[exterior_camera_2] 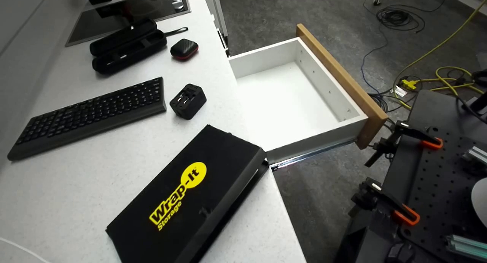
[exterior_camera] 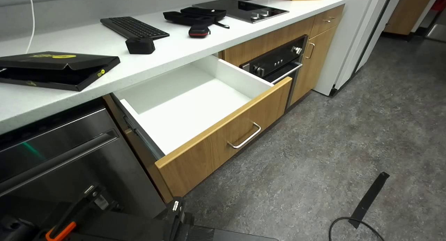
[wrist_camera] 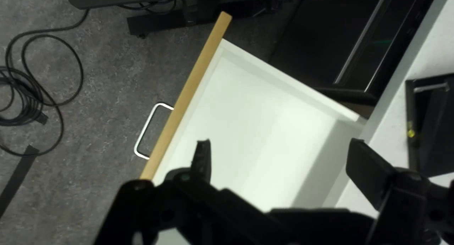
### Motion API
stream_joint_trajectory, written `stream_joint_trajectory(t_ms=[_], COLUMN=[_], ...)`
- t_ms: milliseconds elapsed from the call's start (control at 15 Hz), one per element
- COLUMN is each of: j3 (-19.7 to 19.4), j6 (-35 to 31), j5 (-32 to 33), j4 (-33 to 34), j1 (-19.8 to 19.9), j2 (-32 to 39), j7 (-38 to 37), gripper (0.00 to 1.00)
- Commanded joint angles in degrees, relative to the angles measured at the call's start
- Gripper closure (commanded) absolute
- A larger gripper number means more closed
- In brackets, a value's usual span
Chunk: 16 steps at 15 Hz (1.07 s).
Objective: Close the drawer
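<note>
Wrist view — pincer [wrist_camera: 279,143] agape, drawer [wrist_camera: 257,99] beyond.

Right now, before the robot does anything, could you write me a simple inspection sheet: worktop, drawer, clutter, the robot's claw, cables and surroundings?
Surface: white counter, bearing several black items.
Job's things: drawer standing open, a silver bar handle on its wood front.
Clutter: keyboard, small black block, open black case, red-trimmed case and Wrap-It box, all on the counter.
Gripper: open, fingers apart; the wrist view shows the drawer beyond them. Held in it: nothing seen.
Cables: white cable near the Wrap-It box; black coil and yellow cable on the grey floor.
Surroundings: oven and dark metal appliance on either side of the drawer; cooktop; black tape strip on the floor.
</note>
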<state>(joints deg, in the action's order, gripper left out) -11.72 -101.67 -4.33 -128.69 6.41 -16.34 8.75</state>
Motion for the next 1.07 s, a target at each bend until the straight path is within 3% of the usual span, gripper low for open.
stream_joint_trajectory(t_ms=[0, 533, 600, 800, 1000], j3=[-4.08, -4.45, -3.56, -3.38, -4.01], j6=[-3.99, -2.96, -10.02, -21.82, -29.51], j5=[-1.44, -1.82, -0.9, 2.9, 7.06], j4=[0.96, 0.23, -2.54, -4.17, -3.79], j1=[4.4, 5.5, 5.52, 6.45, 7.68], j2=[5.64, 5.93, 5.08, 10.13, 16.51], j7=[0.17, 1.24, -2.3, -7.71, -14.33], gripper=[0.0, 0.0, 0.0, 0.0, 0.0])
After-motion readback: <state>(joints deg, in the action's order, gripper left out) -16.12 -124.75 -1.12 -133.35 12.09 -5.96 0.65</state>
